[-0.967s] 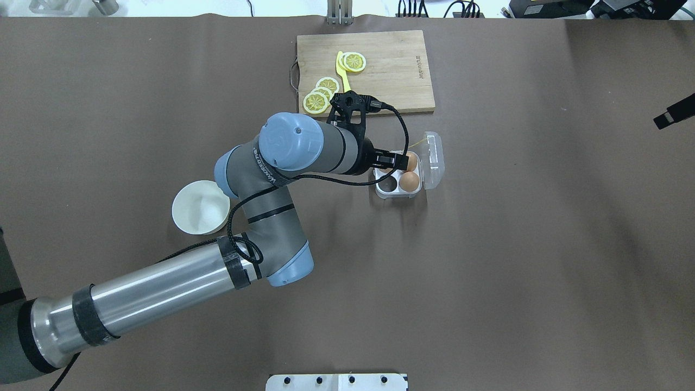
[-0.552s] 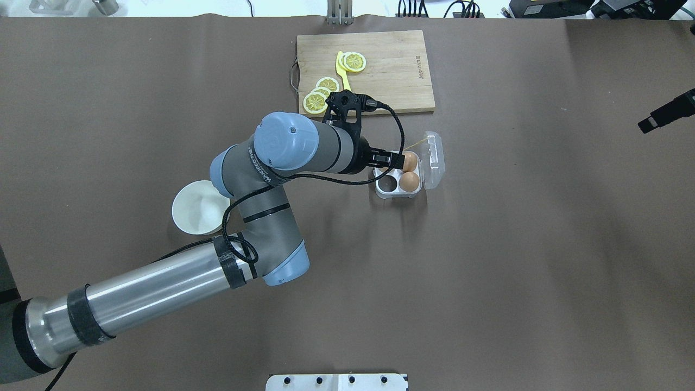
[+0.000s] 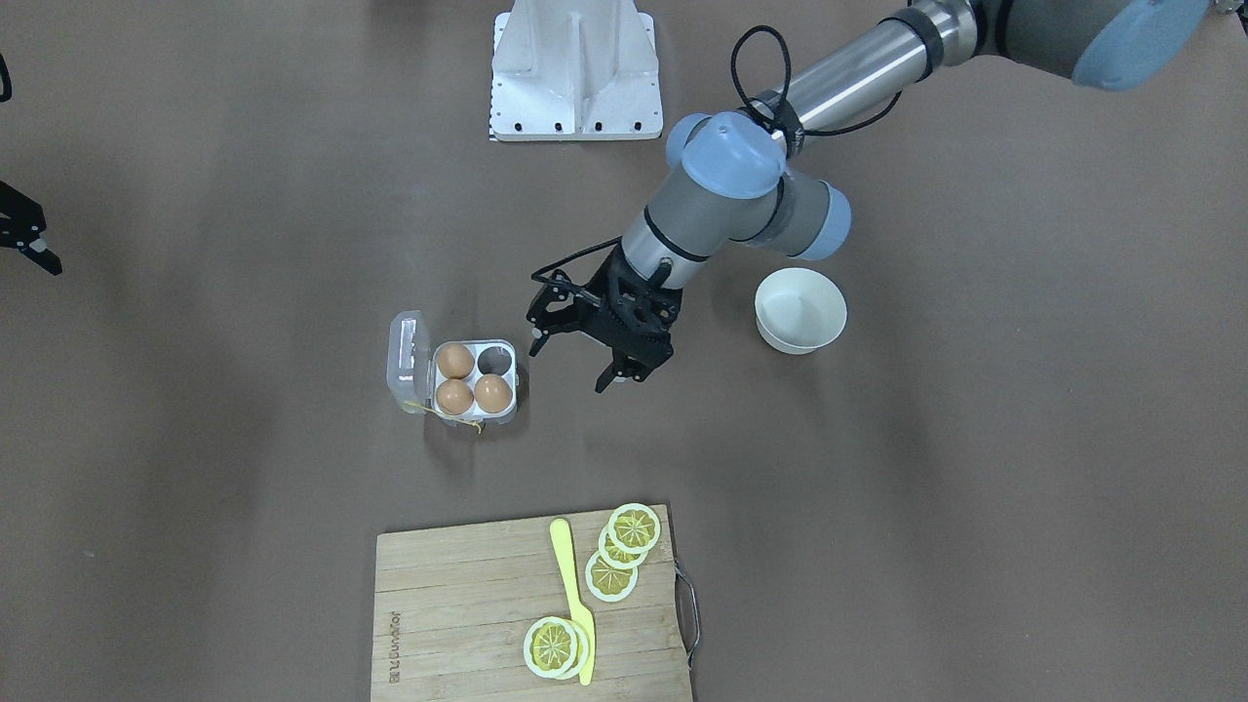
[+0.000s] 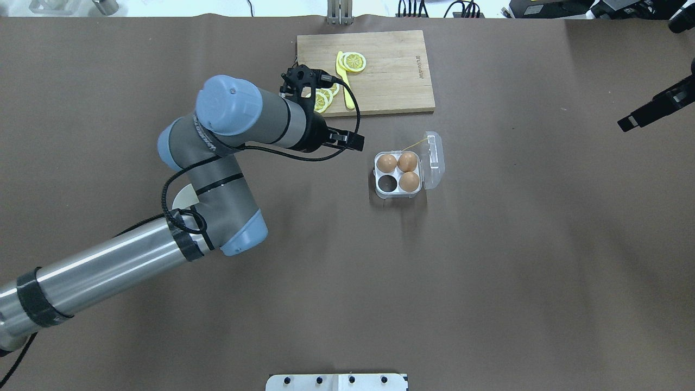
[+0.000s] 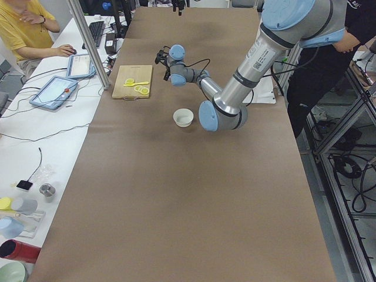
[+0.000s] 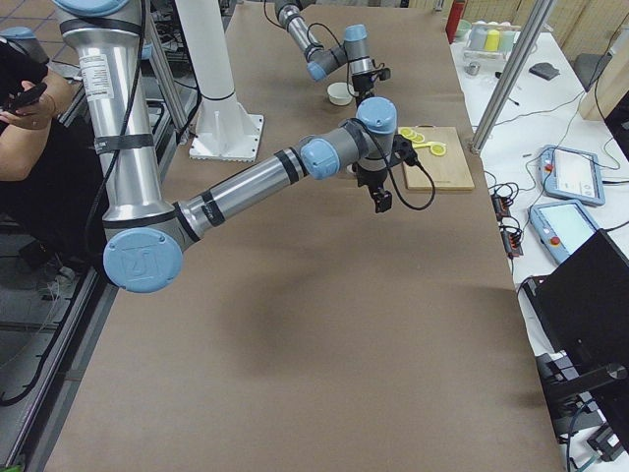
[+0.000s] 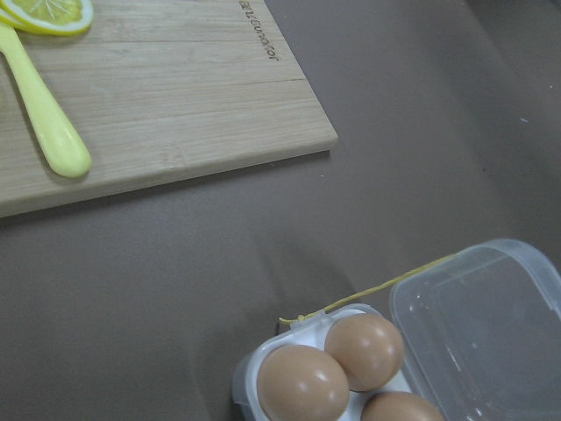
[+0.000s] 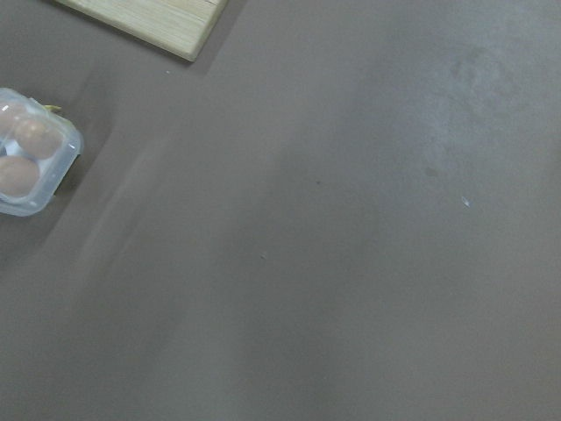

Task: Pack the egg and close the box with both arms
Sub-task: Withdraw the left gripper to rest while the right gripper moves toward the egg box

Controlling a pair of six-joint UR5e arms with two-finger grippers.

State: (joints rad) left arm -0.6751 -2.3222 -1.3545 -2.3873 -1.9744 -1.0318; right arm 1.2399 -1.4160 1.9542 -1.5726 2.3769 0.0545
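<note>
The clear box stands open at mid-table, its lid folded back to the right. It holds three brown eggs. The egg in the far-left cell is the one nearest my left gripper; it also shows in the front view. The near-left cell is empty. My left gripper is open and empty, hanging left of the box; its spread fingers show in the front view. My right gripper hangs at the far right edge, well away from the box; it is open.
A wooden cutting board with lemon slices and a yellow knife lies behind the box. A white bowl stands to the left, mostly hidden under my left arm in the overhead view. A thin yellow string trails from the box.
My left gripper has drawn back left from over the box, leaving an egg showing in the far-left cell. My right gripper has come a little further in from the right edge.
</note>
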